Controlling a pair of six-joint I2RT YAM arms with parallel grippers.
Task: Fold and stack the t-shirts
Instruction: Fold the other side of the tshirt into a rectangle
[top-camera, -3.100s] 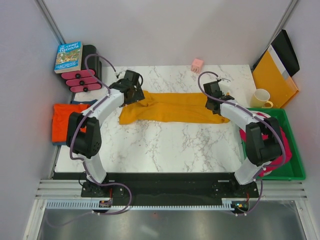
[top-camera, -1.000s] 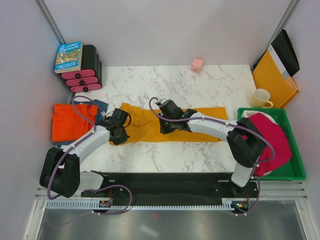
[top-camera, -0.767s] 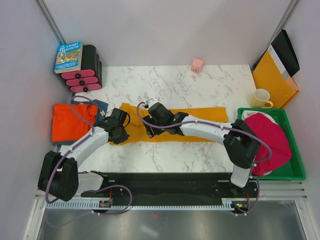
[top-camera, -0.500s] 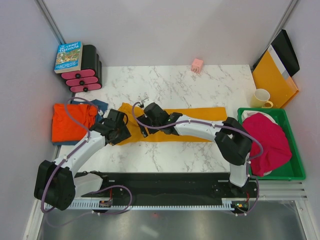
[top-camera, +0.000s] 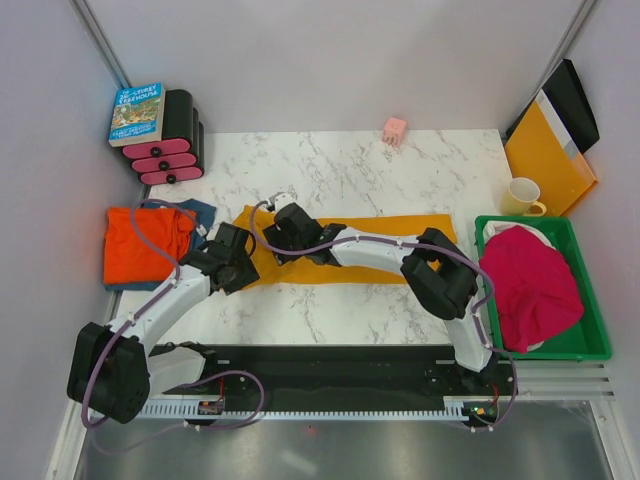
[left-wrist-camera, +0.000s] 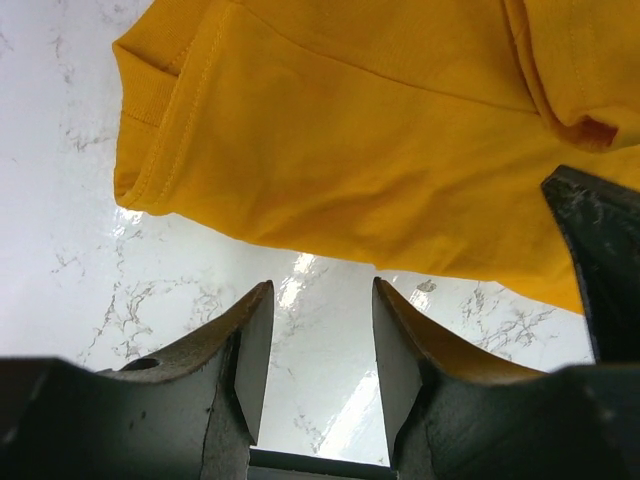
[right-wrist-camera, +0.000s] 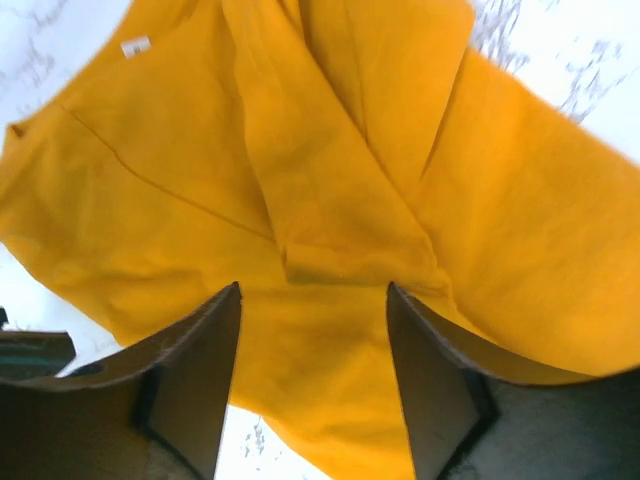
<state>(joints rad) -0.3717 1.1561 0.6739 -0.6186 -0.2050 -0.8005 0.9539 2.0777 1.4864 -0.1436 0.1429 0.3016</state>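
The mustard-yellow t-shirt (top-camera: 400, 226) lies folded in a long band across the middle of the table. My right gripper (top-camera: 275, 240) hovers open over its left part, with yellow cloth (right-wrist-camera: 330, 180) below and nothing between the jaws (right-wrist-camera: 313, 300). At the shirt's near left corner my left gripper (top-camera: 245, 268) stands open over bare marble (left-wrist-camera: 318, 300), just short of the hem (left-wrist-camera: 380, 130). A red-orange t-shirt (top-camera: 135, 245) rests folded on a blue one (top-camera: 203, 210) at the left edge. The magenta t-shirt (top-camera: 530, 285) is heaped in the green bin (top-camera: 590, 340).
A book (top-camera: 137, 112) on black-and-pink drawers (top-camera: 165, 160) stands at the back left. At the back sits a small pink block (top-camera: 395, 129). A cream mug (top-camera: 523, 196) and a yellow-orange envelope folder (top-camera: 545, 150) stand at the right, behind the bin.
The right gripper has opened and let go of the yellow shirt. The right gripper has travelled left along the shirt; the left gripper has drawn slightly back off its corner.
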